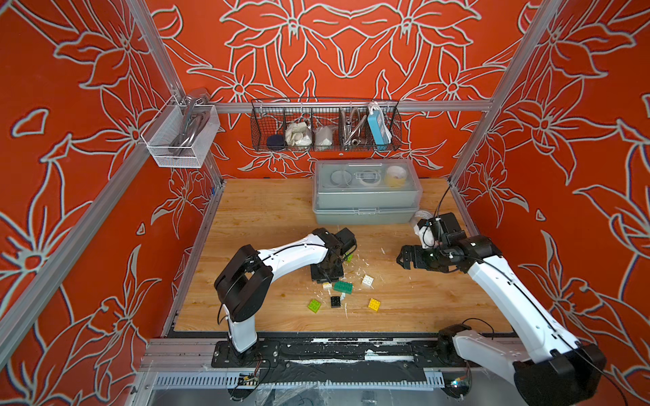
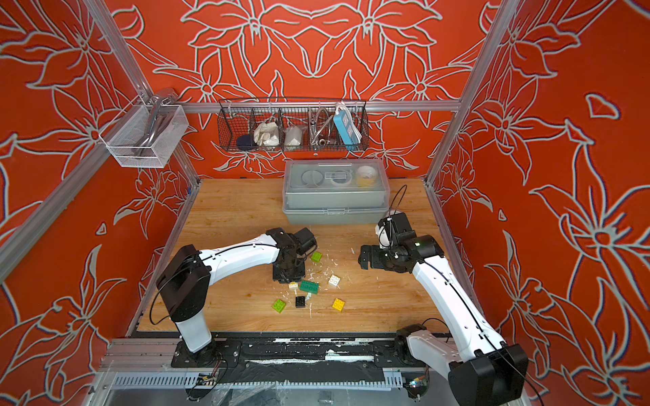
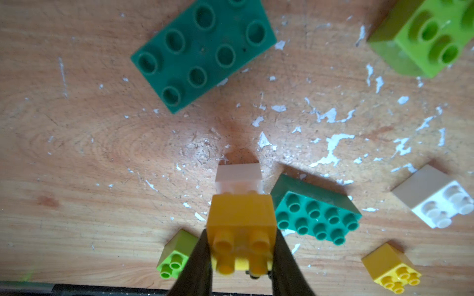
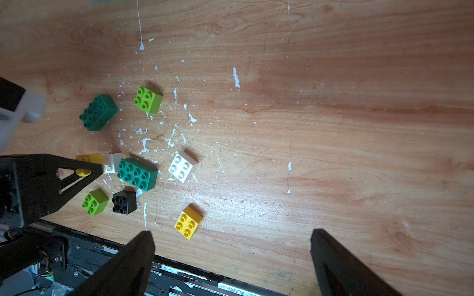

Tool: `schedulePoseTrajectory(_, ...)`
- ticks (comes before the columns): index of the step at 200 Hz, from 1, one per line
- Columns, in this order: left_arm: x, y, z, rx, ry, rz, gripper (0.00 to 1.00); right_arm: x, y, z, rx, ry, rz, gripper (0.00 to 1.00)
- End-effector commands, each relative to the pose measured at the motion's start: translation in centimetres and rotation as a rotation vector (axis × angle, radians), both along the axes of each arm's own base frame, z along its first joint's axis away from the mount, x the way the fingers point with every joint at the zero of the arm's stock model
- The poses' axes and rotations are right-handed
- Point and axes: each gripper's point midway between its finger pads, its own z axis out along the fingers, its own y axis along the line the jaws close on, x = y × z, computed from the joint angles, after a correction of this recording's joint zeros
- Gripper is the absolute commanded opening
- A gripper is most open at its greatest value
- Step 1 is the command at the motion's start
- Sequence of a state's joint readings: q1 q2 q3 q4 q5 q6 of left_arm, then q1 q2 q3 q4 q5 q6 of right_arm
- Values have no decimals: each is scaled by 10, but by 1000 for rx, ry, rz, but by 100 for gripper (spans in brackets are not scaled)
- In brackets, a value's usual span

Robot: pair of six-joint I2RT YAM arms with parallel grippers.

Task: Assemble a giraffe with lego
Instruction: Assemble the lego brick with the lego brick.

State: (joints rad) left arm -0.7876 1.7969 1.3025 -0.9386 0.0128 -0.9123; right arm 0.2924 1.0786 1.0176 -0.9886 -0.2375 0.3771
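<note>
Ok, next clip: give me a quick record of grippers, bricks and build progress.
left gripper: shut on held yellow brick, white brick on the table below it
right gripper: open, empty, over the table
loose: dark green brick, second dark green brick, lime brick, second lime brick, loose white brick, second loose white brick, loose yellow brick, black brick
build: nothing joined yet; loose bricks lie single

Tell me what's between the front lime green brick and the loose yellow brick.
The black brick sits between them, closer to the lime green brick than the yellow brick, seen in both top views.
</note>
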Motion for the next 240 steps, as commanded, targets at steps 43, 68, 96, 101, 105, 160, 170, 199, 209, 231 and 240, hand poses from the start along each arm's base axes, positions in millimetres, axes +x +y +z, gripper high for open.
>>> schedulePoseTrajectory(43,-4,0,-10,26,32,16,4,-3,-2,2,3,10,-8,100)
schedulePoseTrajectory(68,-4,0,-13,33,38,26,4,-3,-2,3,0,10,-7,100)
schedulePoseTrajectory(96,-6,3,-19,43,51,43,4,-4,-4,3,-3,8,-9,100)
schedulePoseTrajectory(101,-6,3,-19,40,53,45,3,-4,-4,3,-4,10,-8,100)
schedulePoseTrajectory(105,-6,4,-21,40,57,48,4,-4,-4,3,-5,9,-8,100)
schedulePoseTrajectory(160,-14,4,-32,18,91,64,3,-1,-6,5,-10,5,-14,100)
schedulePoseTrajectory(170,-17,5,-32,14,98,66,2,-1,-5,6,-10,2,-13,100)
schedulePoseTrajectory(199,-25,10,-36,16,118,61,1,2,-6,7,-9,-1,-18,100)
schedulePoseTrajectory(209,-27,10,-37,13,122,62,1,2,-5,7,-9,1,-18,100)
schedulePoseTrajectory(231,-27,11,-39,22,125,53,1,2,-5,6,-5,1,-20,100)
schedulePoseTrajectory(240,-26,10,-41,27,130,45,1,2,-6,5,-5,4,-23,100)
